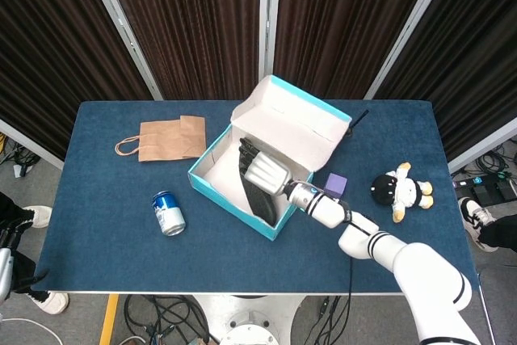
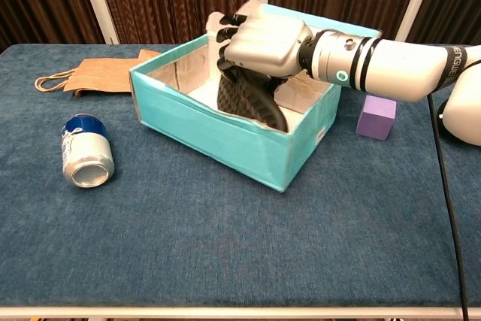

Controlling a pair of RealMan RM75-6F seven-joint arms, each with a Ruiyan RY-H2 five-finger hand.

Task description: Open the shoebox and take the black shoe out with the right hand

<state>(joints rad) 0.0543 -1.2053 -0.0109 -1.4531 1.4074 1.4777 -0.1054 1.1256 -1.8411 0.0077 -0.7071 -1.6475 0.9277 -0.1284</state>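
While shoebox gapes, right hand grips black shoe.

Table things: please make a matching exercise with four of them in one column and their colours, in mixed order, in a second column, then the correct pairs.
Things:
1. shoe
2. cube
3. bag
4. box

Colours:
A. brown
B. turquoise
C. black
D. purple

Pairs: 1-C, 2-D, 3-A, 4-B

My head view looks steeply down on the whole table; my chest view faces it low, nearer; both share the shoebox.
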